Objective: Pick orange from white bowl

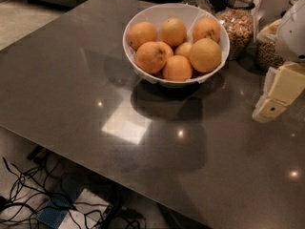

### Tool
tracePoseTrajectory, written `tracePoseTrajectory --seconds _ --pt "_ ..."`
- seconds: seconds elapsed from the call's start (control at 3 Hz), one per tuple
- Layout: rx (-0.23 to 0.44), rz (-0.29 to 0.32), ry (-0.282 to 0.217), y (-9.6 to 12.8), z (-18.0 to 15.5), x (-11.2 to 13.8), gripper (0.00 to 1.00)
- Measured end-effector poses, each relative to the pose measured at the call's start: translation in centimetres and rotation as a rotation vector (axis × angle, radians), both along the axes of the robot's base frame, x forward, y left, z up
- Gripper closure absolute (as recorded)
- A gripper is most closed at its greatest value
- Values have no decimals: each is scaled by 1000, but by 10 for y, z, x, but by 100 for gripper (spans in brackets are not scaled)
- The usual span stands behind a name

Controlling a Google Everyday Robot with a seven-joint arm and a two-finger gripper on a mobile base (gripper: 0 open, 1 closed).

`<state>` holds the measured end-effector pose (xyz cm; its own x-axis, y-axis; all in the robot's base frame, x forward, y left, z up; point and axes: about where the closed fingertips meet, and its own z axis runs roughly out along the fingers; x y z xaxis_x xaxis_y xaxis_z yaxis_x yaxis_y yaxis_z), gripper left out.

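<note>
The white bowl stands on the dark table toward the far side and holds several oranges. The largest, paler yellowish orange lies at the bowl's right front, against smaller deeper-orange ones. My gripper, cream-coloured, hangs at the right edge of the camera view, to the right of the bowl and a little nearer than it, well above the table. It is apart from the bowl and holds nothing that I can see.
Glass jars of grains stand right behind the bowl, with another jar behind my gripper. The dark table stretches left and forward. Cables lie on the floor below its front edge.
</note>
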<state>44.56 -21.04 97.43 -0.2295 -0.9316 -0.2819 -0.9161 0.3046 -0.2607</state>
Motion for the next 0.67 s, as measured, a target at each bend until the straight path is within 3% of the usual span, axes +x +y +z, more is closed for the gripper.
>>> tracePoseTrajectory --seconds 0.67 --pt "177 -47 -140 26 -6 60 0"
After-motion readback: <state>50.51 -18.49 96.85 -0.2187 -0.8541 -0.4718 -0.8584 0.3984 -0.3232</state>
